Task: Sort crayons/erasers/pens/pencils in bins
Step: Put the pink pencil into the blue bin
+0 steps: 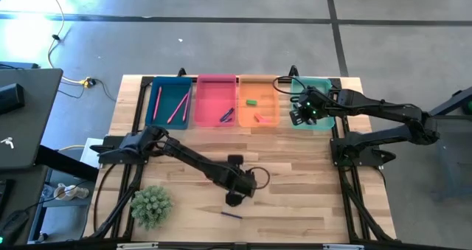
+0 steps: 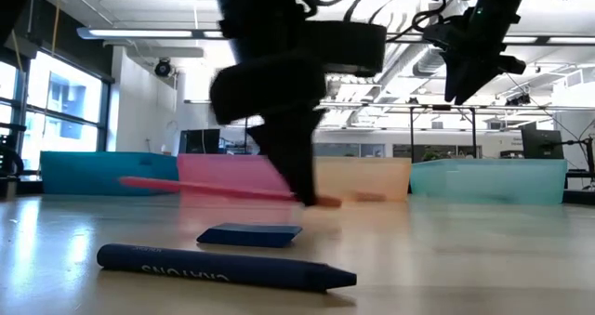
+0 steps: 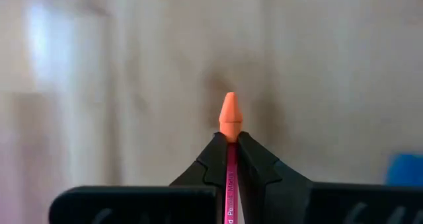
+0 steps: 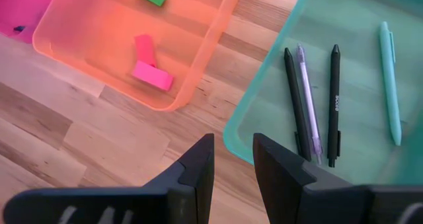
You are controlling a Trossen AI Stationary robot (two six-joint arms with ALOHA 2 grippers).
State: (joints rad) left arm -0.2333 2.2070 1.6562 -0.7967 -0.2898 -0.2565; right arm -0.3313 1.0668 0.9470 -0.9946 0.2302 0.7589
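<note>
We see the left claw (image 3: 230, 159) clamped on a pink pencil (image 3: 229, 116) low over the desk (image 1: 295, 198) — a blue eraser (image 2: 249, 234) lies nearby. The right claw (image 4: 232, 159) hovers, fingers apart and empty, over the teal bin (image 4: 264, 105) beside the orange bin (image 4: 198, 85).

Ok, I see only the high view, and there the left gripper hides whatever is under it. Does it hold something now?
Observer: Yes. The left gripper is shut on a thin pink pencil with an orange eraser cap.
Operator: Is anything else lying near it?
Observer: A flat dark blue rectangular eraser lies on the wooden table, behind a dark blue wax crayon.
Operator: And the right gripper?
Observer: The right gripper hangs open at the near edge of the teal-green translucent plastic bin, which holds four pens.
</note>
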